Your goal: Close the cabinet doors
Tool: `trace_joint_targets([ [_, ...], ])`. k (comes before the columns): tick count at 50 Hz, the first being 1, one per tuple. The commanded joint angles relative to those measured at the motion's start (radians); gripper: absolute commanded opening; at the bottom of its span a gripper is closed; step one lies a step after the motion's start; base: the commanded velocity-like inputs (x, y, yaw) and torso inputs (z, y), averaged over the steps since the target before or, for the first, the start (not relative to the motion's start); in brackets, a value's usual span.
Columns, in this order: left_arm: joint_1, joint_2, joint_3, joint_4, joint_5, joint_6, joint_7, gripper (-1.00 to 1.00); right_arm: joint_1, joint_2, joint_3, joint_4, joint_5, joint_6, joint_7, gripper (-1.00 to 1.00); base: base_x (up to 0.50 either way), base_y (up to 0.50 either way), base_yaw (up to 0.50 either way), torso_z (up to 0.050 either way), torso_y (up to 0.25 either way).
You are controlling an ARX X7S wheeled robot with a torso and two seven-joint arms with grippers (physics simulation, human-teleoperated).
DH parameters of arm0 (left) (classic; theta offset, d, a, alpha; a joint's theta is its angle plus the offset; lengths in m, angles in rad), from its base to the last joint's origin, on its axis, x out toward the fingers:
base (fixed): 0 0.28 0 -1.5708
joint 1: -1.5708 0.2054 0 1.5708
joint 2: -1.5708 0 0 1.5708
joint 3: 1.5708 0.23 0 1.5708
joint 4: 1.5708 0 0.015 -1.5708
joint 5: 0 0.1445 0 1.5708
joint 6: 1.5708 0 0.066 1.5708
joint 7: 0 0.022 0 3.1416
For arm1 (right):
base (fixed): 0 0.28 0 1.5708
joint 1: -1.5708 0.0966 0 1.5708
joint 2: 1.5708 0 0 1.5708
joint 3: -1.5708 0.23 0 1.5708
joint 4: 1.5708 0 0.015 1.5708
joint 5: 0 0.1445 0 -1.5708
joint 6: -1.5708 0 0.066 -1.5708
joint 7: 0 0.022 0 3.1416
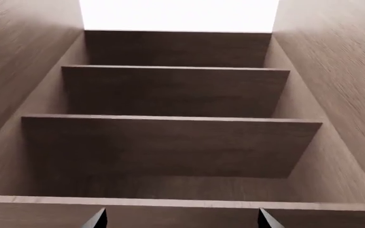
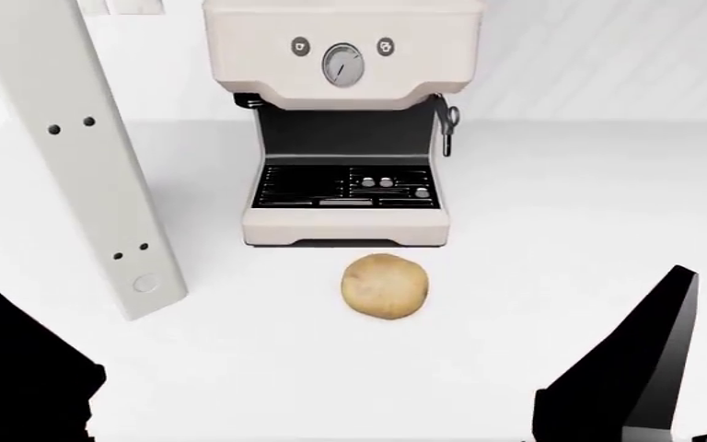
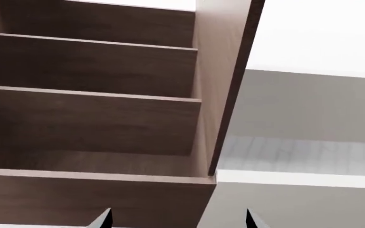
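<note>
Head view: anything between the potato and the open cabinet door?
No. Only bare white counter lies between the potato and the cabinet door, in the head view.

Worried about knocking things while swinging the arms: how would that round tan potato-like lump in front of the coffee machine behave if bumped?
The round tan potato-like lump would probably roll, being rounded with nothing against it on the smooth white counter. It looks solid, so likely not fragile.
</note>
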Motion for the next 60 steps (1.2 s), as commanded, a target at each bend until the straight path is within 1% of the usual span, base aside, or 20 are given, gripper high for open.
trace_joint_targets([
  [1, 0.000, -0.005, 0.005, -0.007, 0.006, 0.005, -0.005, 1.00, -0.004, 0.009, -0.004, 0.007, -0.001, -0.012, 0.011, 1.00, 0.00, 0.00, 0.00, 0.050, 0.004],
  [18, 0.012, -0.014, 0.020, -0.017, -0.007, 0.048, -0.003, 1.00, -0.012, 0.022, -0.002, 0.003, -0.003, 0.007, 0.022, 1.00, 0.00, 0.00, 0.00, 0.050, 0.004],
  [27, 0.019, -0.017, 0.015, -0.016, -0.019, 0.060, -0.013, 1.00, -0.001, 0.018, -0.009, 0.000, -0.010, 0.031, 0.030, 1.00, 0.48, -0.05, 0.00, 0.000, 0.000],
  [31, 0.016, -0.018, 0.016, -0.016, -0.019, 0.057, -0.017, 1.00, 0.006, 0.024, -0.020, 0.001, 0.002, 0.027, 0.028, 1.00, 0.07, 0.00, 0.00, 0.000, 0.000],
  [33, 0.016, -0.018, 0.017, -0.019, -0.016, 0.059, -0.017, 1.00, 0.011, 0.037, -0.021, -0.018, 0.058, 0.056, 0.025, 1.00, 0.00, 0.00, 0.00, 0.000, 0.000],
  [34, 0.015, -0.018, 0.019, -0.021, -0.015, 0.061, -0.017, 1.00, 0.007, 0.062, -0.023, -0.030, 0.130, 0.043, 0.015, 1.00, 0.00, 0.00, 0.00, 0.000, 0.000],
  [35, 0.014, -0.018, 0.020, -0.022, -0.014, 0.059, -0.018, 1.00, 0.006, 0.069, -0.012, -0.048, 0.121, 0.055, 0.015, 1.00, 0.00, 0.00, 0.00, 0.000, 0.000],
  [36, 0.013, -0.018, 0.020, -0.023, -0.014, 0.059, -0.018, 1.00, 0.008, 0.081, -0.006, -0.060, 0.164, 0.050, 0.016, 1.00, 0.00, 0.00, 0.00, 0.000, 0.000],
  [37, 0.013, -0.018, 0.021, -0.024, -0.012, 0.058, -0.019, 1.00, 0.008, 0.112, 0.024, -0.093, 0.230, 0.066, 0.020, 1.00, 0.00, 0.00, 0.00, 0.000, 0.000],
  [38, 0.011, -0.018, 0.024, -0.026, -0.010, 0.059, -0.018, 1.00, 0.009, 0.122, 0.085, -0.121, 0.249, 0.080, 0.047, 1.00, 0.00, 0.00, 0.00, 0.000, 0.000],
  [40, 0.012, -0.017, 0.027, -0.028, -0.006, 0.061, -0.018, 1.00, 0.013, 0.171, 0.159, -0.159, 0.415, 0.101, 0.090, 1.00, 0.00, 0.00, 0.00, 0.000, 0.000],
  [42, 0.011, -0.018, 0.028, -0.029, -0.005, 0.061, -0.019, 1.00, 0.000, 0.233, 0.190, -0.180, 0.598, 0.073, 0.100, 1.00, 0.00, 0.00, 0.00, 0.000, 0.000],
  [44, 0.009, -0.018, 0.030, -0.032, -0.003, 0.062, -0.020, 1.00, -0.019, 0.277, 0.232, -0.206, 0.682, 0.035, 0.108, 1.00, 0.00, 0.00, 0.00, 0.000, 0.000],
  [47, 0.012, -0.019, 0.031, -0.034, 0.000, 0.066, -0.020, 1.00, -0.039, 0.372, 0.230, -0.213, 0.791, -0.028, 0.178, 1.00, 0.00, 0.00, 0.00, 0.000, 0.000],
  [49, 0.013, -0.020, 0.032, -0.035, 0.000, 0.067, -0.020, 1.00, -0.050, 0.415, 0.246, -0.210, 0.868, -0.078, 0.208, 1.00, 0.00, 0.00, 0.00, 0.000, 0.000],
  [50, 0.013, -0.020, 0.032, -0.035, 0.000, 0.067, -0.021, 1.00, -0.052, 0.420, 0.244, -0.209, 0.866, -0.084, 0.211, 1.00, 0.00, 0.00, 0.00, 0.000, 0.000],
  [51, 0.013, -0.020, 0.034, -0.036, 0.002, 0.068, -0.021, 1.00, -0.074, 0.453, 0.258, -0.204, 0.988, -0.151, 0.204, 1.00, 0.00, 0.00, 0.00, 0.000, 0.000],
  [54, 0.014, -0.020, 0.036, -0.037, 0.006, 0.070, -0.021, 1.00, -0.077, 0.502, 0.273, -0.189, 1.155, -0.224, 0.202, 1.00, 0.00, 0.00, 0.00, 0.000, 0.000],
  [58, 0.015, -0.022, 0.040, -0.038, 0.009, 0.072, -0.022, 1.00, -0.101, 0.542, 0.299, -0.204, 1.244, -0.281, 0.191, 1.00, 0.00, 0.00, 0.00, 0.000, 0.000],
  [60, 0.014, -0.022, 0.042, -0.039, 0.011, 0.071, -0.023, 1.00, -0.139, 0.592, 0.302, -0.215, 1.271, -0.352, 0.172, 1.00, 0.00, 0.00, 0.00, 0.000, 0.000],
])
